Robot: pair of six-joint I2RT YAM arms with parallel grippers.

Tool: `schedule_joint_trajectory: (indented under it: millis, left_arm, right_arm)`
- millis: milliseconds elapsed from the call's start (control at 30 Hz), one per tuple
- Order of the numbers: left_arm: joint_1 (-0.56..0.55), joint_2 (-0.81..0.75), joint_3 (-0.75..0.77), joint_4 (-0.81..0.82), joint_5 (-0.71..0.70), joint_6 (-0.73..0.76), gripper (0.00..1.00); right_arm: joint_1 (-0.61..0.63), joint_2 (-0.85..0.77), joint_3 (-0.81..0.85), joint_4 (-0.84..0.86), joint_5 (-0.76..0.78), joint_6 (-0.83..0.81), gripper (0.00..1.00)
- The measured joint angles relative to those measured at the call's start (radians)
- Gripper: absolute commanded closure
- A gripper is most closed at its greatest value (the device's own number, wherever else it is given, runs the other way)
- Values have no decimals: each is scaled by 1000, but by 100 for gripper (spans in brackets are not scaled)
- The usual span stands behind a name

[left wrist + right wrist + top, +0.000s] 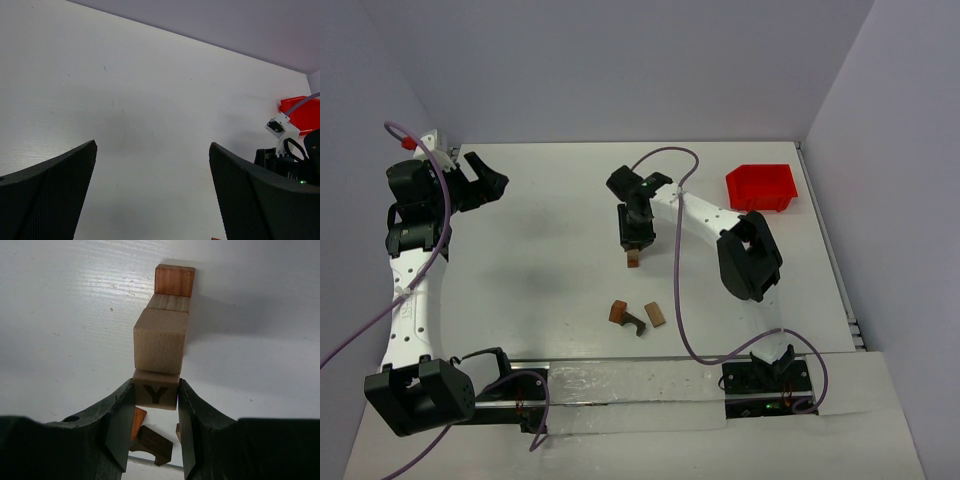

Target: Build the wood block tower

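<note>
The tower [161,337] is a one-block-wide stack with a reddish block [174,280] at its base and tan blocks above it. The topmost is a tan cube printed with a Y [156,390]. My right gripper [156,391] is shut on this Y cube, one finger on each side, and the cube rests on the stack. In the top view the right gripper [637,238] hangs over the tower [633,259] at mid-table. Three loose wood blocks lie nearer: a reddish one [618,311], a dark arch [635,323] and a tan one [655,315]. My left gripper [486,182] is open and empty at the far left [152,146].
A red plastic bin [761,187] stands at the back right, also in the left wrist view [301,114]. Grey walls close off the back and sides. The right arm's purple cable [676,260] loops over the table beside the loose blocks.
</note>
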Motion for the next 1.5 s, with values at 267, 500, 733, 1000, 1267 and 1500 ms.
schedule_joint_trajectory:
  millis: [267, 500, 733, 1000, 1267, 1500]
  left_arm:
    - [0, 0, -8, 1, 1, 0, 1]
    - [0, 0, -10, 1, 3, 0, 1]
    - [0, 0, -11, 1, 4, 0, 1]
    - [0, 0, -11, 1, 5, 0, 1]
    - [0, 0, -11, 2, 5, 0, 1]
    - [0, 0, -11, 2, 6, 0, 1]
  right_arm:
    - [-9, 0, 1, 0, 0, -1, 76]
    - [-11, 0, 1, 0, -4, -3, 74]
    - [-11, 0, 1, 0, -7, -4, 74]
    - [-11, 1, 1, 0, -7, -4, 72]
    - [-11, 8, 7, -1, -7, -4, 71]
    - [-11, 11, 7, -1, -7, -4, 65]
